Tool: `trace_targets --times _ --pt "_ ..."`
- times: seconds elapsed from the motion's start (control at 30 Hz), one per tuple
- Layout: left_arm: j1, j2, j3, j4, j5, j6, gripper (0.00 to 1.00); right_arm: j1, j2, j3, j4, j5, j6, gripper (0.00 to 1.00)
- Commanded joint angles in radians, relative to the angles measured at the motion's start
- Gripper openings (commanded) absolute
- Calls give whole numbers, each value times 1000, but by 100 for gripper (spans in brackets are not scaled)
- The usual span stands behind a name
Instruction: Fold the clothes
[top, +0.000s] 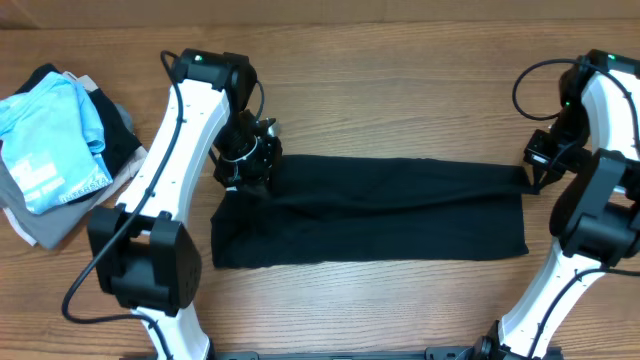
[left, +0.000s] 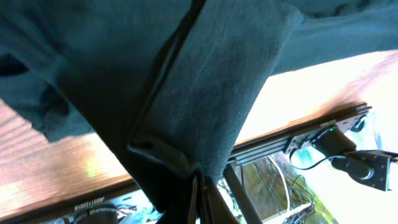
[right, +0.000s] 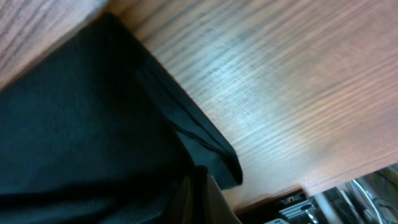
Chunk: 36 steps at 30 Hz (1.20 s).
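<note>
One black T-shirt (top: 380, 215) lies on the table (top: 400, 90), folded into a long band that stretches from one hand to the other. The far long edge is pulled fairly straight between the two hands, with soft creases running along it. The near edge lies flat on the wood, closer to the arm bases than either hand.

There are two hands, and each has hold of the shirt. The left hand (top: 245, 170) sits at the band's far corner on its own side. Its fingers (left: 198, 198) are pinched fully together on a bunched fold of the cloth, which rises from them and fills most of the left wrist view. The right hand (top: 532, 172) sits at the opposite far corner. Its fingers (right: 200, 194) are likewise closed tight on the fabric, and a thin hemmed edge curls out just beside them over bare wood.

Beyond the left hand, on the side away from the right hand and well apart from the shirt, lies one pile (top: 65, 150) of other garments. One light blue garment (top: 50, 140) with white print lies on top, and a grey garment (top: 45, 225) shows beneath it. A dark layer and a beige layer show at the edges. How many pieces the pile holds in all cannot be told.
</note>
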Motion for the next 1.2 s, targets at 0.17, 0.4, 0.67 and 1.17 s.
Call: trace_targets --times 0.17,0.4,0.67,1.17 --pt "-2 -80 -144 -3 -57 -7 4 -5 -73 -150 0 3 -5 4" --pt "-3 -80 -260 15 -103 -14 4 -5 -75 -175 0 3 -2 4" --pt "-2 -80 -295 -2 -129 -11 4 -5 -80 -230 0 23 6 4" --pt "-2 -80 -326 42 -264 -110 4 -8 -80 -267 4 67 40 4"
